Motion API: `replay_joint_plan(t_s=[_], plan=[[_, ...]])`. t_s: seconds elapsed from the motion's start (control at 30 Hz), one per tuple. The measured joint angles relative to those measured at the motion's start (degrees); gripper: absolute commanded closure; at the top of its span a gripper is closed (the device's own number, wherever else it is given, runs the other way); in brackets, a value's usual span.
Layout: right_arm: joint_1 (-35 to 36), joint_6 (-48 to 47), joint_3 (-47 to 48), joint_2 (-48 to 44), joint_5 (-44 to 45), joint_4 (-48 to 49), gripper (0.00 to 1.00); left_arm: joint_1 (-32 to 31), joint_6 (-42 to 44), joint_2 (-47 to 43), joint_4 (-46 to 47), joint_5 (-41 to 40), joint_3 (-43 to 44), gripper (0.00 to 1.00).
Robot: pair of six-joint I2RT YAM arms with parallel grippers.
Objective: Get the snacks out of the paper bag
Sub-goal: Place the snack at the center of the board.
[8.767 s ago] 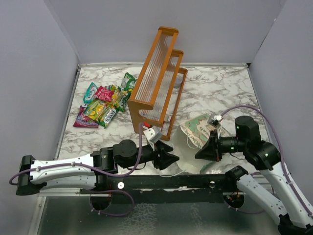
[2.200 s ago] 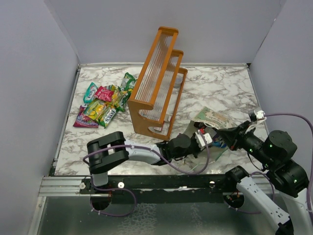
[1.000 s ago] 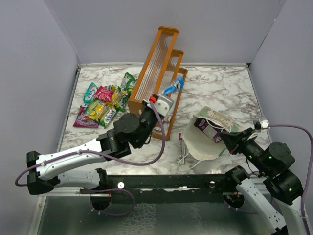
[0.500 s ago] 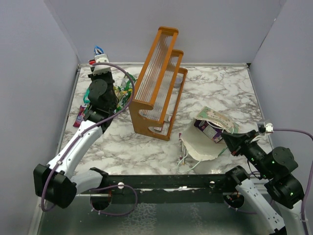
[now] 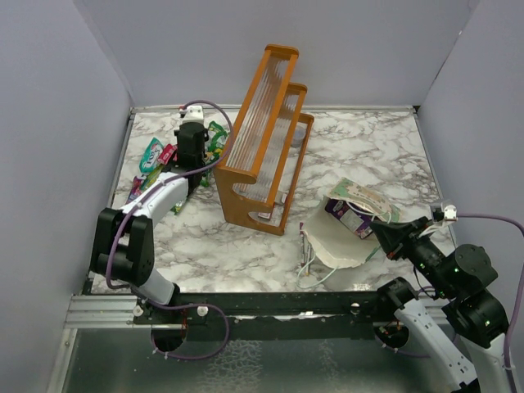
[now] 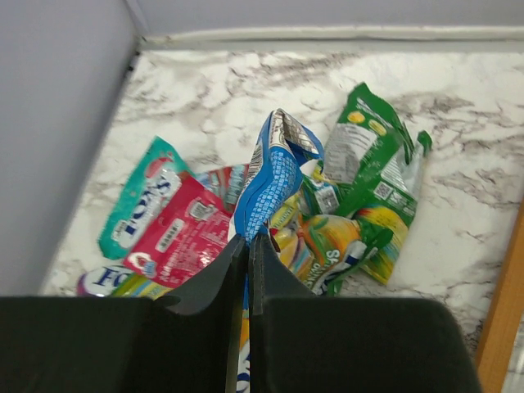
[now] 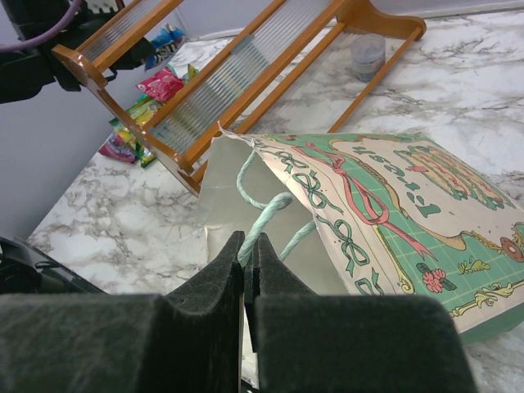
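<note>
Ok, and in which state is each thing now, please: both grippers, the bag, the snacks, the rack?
left gripper: shut on the blue packet
blue packet: pinched at one end, over the snack pile
right gripper: shut on the cord handle
paper bag: lying on its side, printed face up, mouth open
snack pile: loose, outside the bag
rack: standing upright
</note>
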Motion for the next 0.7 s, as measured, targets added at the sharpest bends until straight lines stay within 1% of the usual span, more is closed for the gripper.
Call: replay_joint_plan(t_s=[0.1,0.27,0.3,0.33,0.37,0.4,0.53,0.57,0.6,0.7], plan=[[0.00,0.00,0.00,0.00,0.00,0.00,0.98,1.60,-2.95,2.40,-2.45,3.08,1.51,1.00],[0.00,0.00,0.00,0.00,0.02,0.00,0.98,3.45,-5.60,2.82,-3.54,5.86,1.64,1.00],[0.00,0.00,0.00,0.00,0.00,0.00,0.98,3.65,-6.08,2.93,-3.78,6.23,1.81,0.95],[0.00,0.00,0.00,0.00,0.00,0.00,0.98,4.02,-6.91,3.28,-4.46,6.88,2.29,0.87],[0.00,0.02,0.00,0.00,0.00,0.00,0.98,4.37,-7.85,3.78,-5.07,7.52,2.95,0.74],[0.00,0.02,0.00,0.00,0.02,0.00,0.98,4.57,-8.37,4.28,-5.68,7.96,3.65,0.64],[0.00,0.02,0.00,0.00,0.00,0.00,0.98,5.62,-11.47,6.43,-8.11,9.09,6.45,0.33],[0.00,0.02,0.00,0.00,0.00,0.00,0.98,5.90,-12.33,6.58,-8.94,9.16,6.91,0.27],[0.02,0.02,0.00,0.02,0.00,0.00,0.98,6.27,-13.03,6.62,-9.84,9.11,7.37,0.24],[0.00,0.02,0.00,0.09,0.00,0.00,0.98,6.86,-14.67,6.25,-11.21,8.83,8.11,0.17]])
